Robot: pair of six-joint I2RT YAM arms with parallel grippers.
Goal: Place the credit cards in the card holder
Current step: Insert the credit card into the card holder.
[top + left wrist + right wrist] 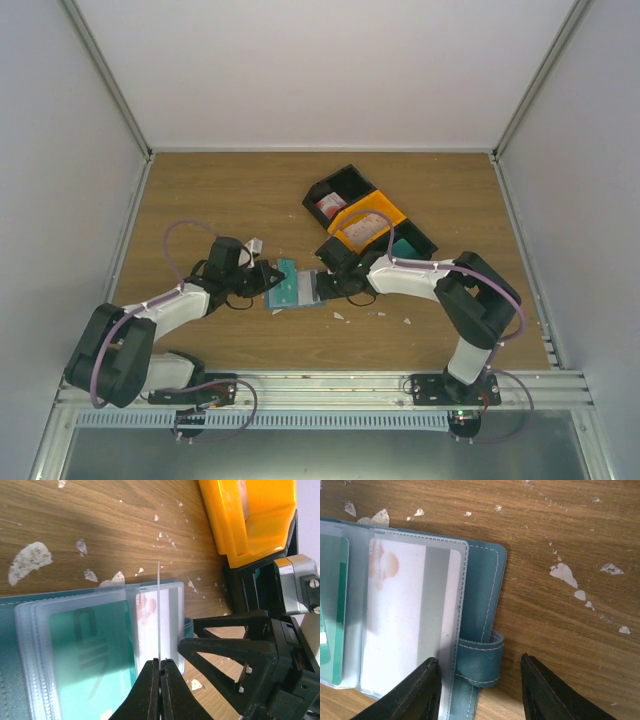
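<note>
The teal-blue card holder (296, 288) lies open on the table between both grippers, its clear sleeves up (100, 645). One sleeve holds a white credit card with a grey stripe and a reddish blotch (405, 615); another holds a green card (90, 650). My left gripper (160, 662) is shut on a thin green credit card (159, 605), seen edge-on, standing above the right sleeve. My right gripper (480, 662) is open, its jaws straddling the holder's strap loop (479, 655) at the holder's right edge; the left finger (422, 690) is over the sleeve's edge.
An orange bin (368, 222) and black bins (335, 187) stand behind the right gripper, with cards inside (328, 207). A green-teal block (405, 247) lies in the right black bin. White scraps (29, 561) dot the wooden table.
</note>
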